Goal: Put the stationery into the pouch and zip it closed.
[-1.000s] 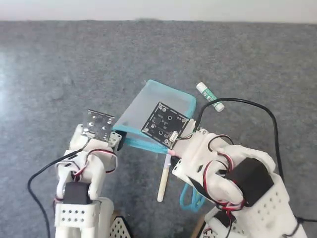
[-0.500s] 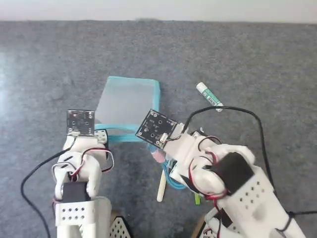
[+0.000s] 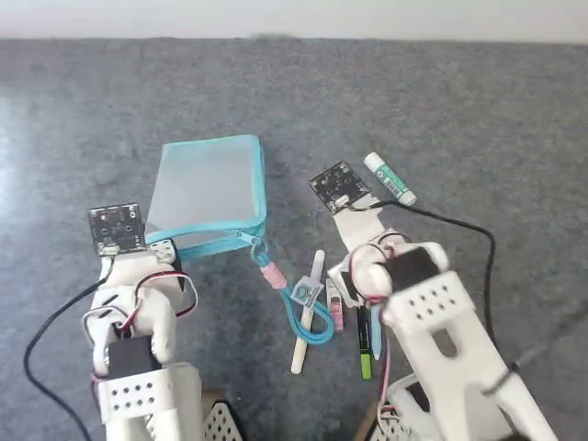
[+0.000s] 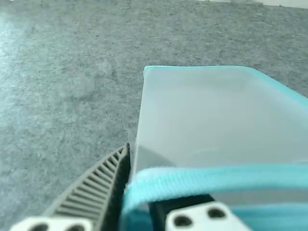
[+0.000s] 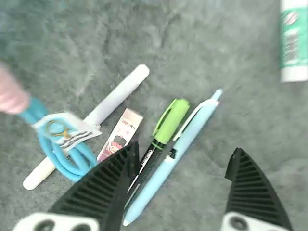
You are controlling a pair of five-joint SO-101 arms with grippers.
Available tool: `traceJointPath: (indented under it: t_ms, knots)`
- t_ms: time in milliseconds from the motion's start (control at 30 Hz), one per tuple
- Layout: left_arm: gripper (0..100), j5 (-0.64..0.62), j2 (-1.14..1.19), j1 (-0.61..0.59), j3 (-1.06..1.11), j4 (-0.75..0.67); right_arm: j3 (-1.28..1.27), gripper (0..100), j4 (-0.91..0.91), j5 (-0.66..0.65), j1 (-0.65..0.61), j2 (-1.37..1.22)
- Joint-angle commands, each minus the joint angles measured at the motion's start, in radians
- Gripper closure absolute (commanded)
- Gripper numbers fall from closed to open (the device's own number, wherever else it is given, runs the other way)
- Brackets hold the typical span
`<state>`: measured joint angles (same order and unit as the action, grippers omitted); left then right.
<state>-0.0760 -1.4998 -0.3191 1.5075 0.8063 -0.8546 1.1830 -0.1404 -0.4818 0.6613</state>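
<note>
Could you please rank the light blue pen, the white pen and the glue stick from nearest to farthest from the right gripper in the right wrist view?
1. Light blue pen: between the right gripper's open fingers.
2. White pen: just outside one finger.
3. Glue stick: farthest, beyond the pen's tip.

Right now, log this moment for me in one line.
left tool: shut on pouch edge | right tool: open over blue pen, green highlighter | white pen, glue stick: on table, outside pouch

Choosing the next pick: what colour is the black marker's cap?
Its cap is lime green; clearest in the right wrist view.
</note>
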Motion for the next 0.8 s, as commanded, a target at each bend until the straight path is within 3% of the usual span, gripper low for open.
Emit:
traceJointPath:
  t_ms: [0, 300, 767]
  knots:
    - [99, -0.008, -0.008, -0.009, -0.027, -0.031, 0.006, 71.1, -0.045, 0.028, 0.051, -0.101]
    - [99, -0.006, -0.012, -0.008, -0.024, -0.032, -0.064, 80.5, -0.065, -0.015, 0.104, -0.225]
    - [99, -0.006, -0.012, -0.003, -0.024, -0.032, -0.187, 81.2, -0.081, -0.023, 0.104, -0.236]
